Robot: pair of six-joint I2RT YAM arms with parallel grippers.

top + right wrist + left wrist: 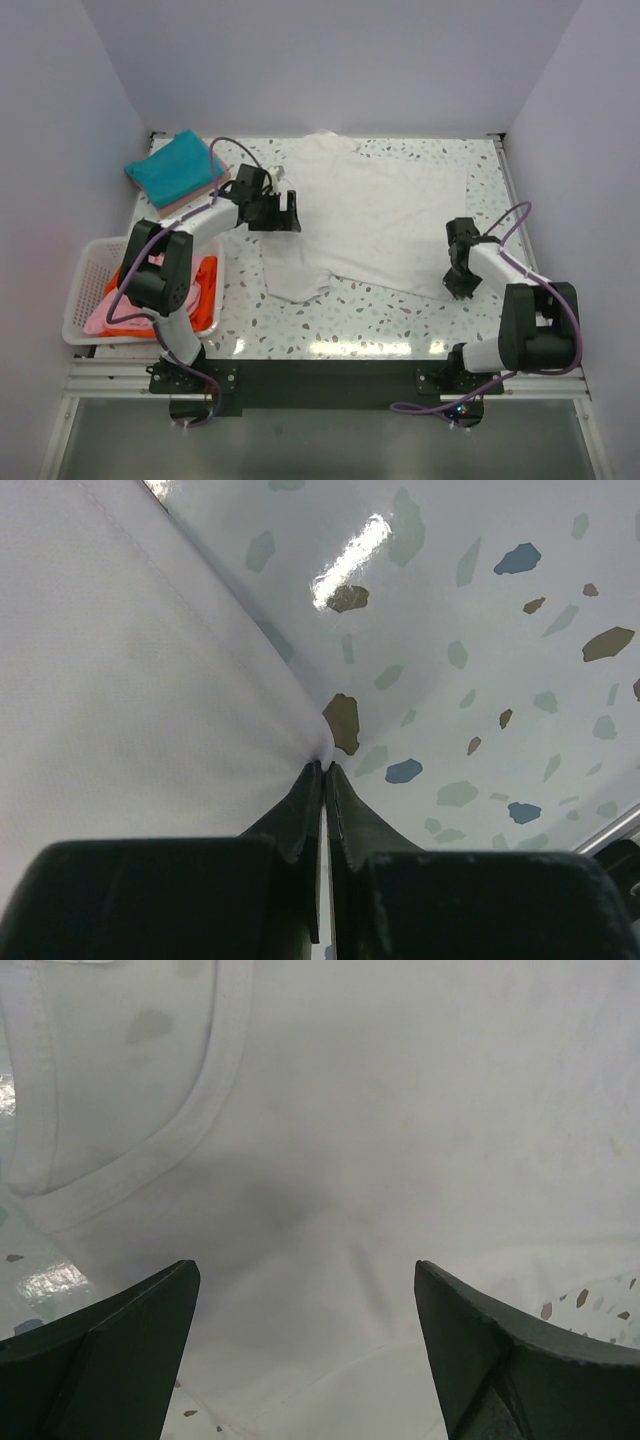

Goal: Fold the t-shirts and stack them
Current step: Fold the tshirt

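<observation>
We are pinching the lower-right corner of the white t-shirt (370, 215), spread mid-frame on the desk (400, 325), in our closed right end effector (325, 770), and should be lifting slowly while our left end effector (305, 1272) is hovering wide open above the cloth.

Pale lavender walls (330, 60), speckled terrazzo table (380, 320), glare along near edge
</observation>
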